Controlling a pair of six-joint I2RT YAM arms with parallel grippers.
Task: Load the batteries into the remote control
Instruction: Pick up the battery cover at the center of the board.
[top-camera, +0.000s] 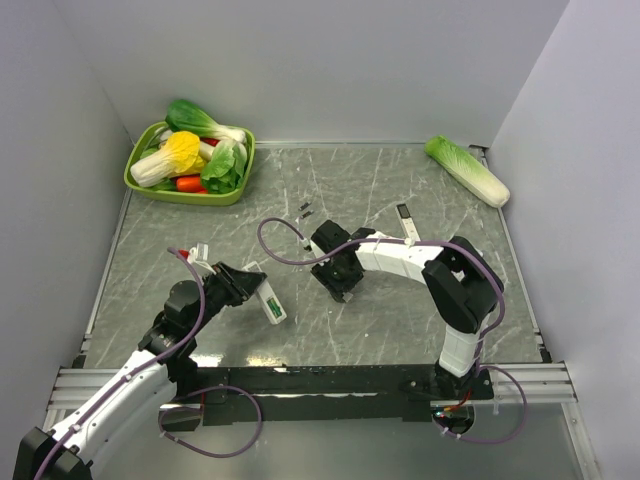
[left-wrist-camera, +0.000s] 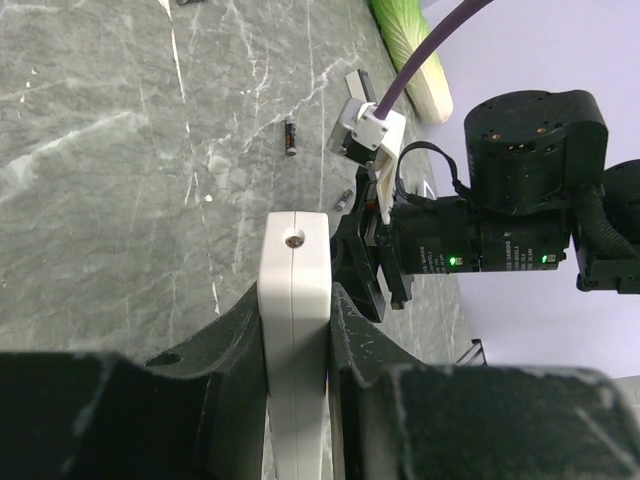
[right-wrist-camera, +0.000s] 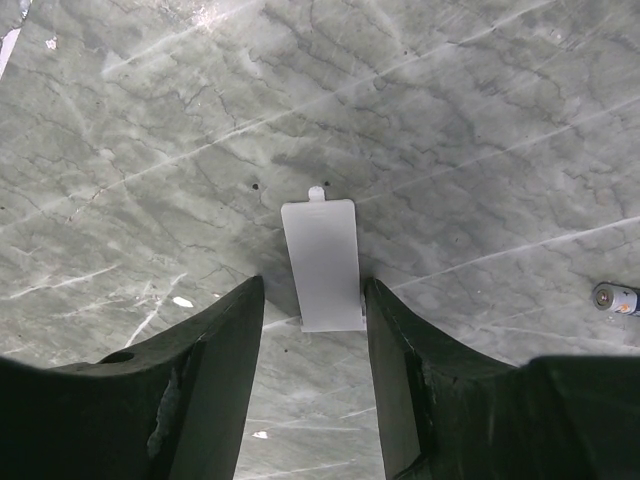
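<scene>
Top view: your left gripper (top-camera: 256, 283) clamps the remote control (top-camera: 272, 305), which juts toward 5 o'clock. Left wrist: you see it edge-on between the fingers (left-wrist-camera: 228, 345). Only the right wrist shows a white cover (right-wrist-camera: 321, 255) flat on the table (right-wrist-camera: 150, 100), between the parted fingers of your right gripper (right-wrist-camera: 312, 290).

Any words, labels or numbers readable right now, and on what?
None legible in any view.
Print on the right arm's motor housing: too blurred to read.
Markings on the dark cell: too small to read.
The remote control and battery cover: no print visible.
</scene>
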